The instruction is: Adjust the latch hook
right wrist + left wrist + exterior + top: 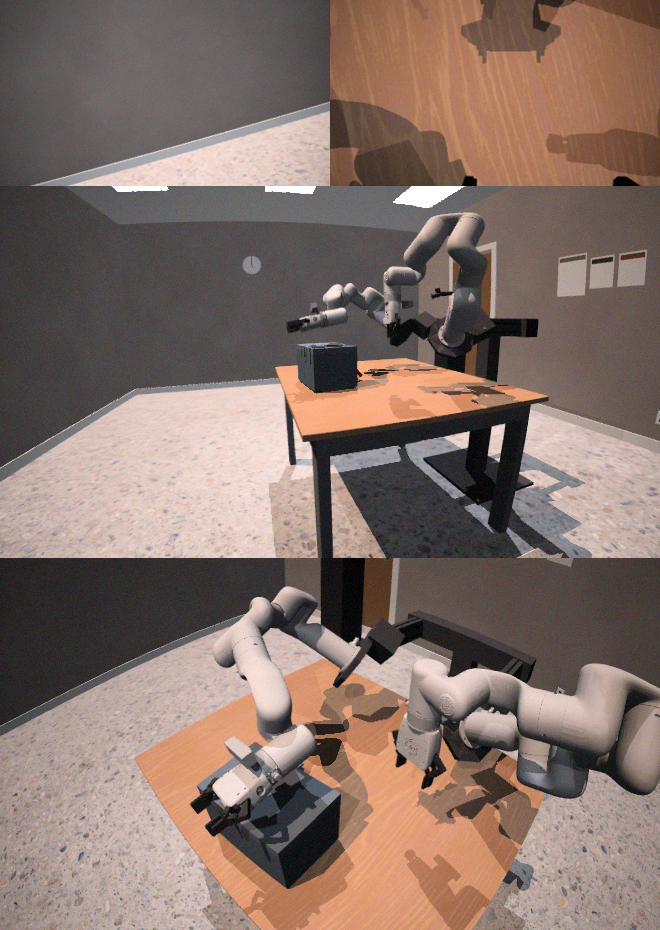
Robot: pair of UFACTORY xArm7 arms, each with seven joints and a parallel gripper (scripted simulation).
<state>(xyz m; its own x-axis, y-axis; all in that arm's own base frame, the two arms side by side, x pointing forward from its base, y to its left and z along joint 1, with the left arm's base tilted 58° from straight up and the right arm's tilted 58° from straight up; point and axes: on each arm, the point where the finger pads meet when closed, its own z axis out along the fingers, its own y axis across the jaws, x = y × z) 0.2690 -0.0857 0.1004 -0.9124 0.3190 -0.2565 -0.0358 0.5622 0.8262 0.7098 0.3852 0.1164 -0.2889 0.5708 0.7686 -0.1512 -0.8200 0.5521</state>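
Speckled floor (90, 798) (175, 466) (249, 162) spread beyond your wood-grained bench (395, 838) (425, 406) (508, 100), where the boxy, dark gray case (312, 838) (327, 368) sat near one edge. Your open right claw (207, 816) (292, 326) hung tilted above it; your open left claw (414, 774) (392, 328) (546, 181) pointed down, well apart from it, shadowed wood between.

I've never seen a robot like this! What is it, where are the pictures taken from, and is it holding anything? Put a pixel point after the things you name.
It's a pair of robot arms with pinching hands called grippers. The top picture looks down on the table (377, 838) (350, 408) (508, 104); the exterior one looks from the side. Each wrist has a camera too: the left sees the table, the right sees a wall (166, 83) and floor (269, 158). A dark case (314, 838) (327, 368) sits on the table. The left gripper (412, 773) (392, 328) (546, 181) and right gripper (206, 816) (291, 326) are both open, holding nothing. Those dark patches are shadows.
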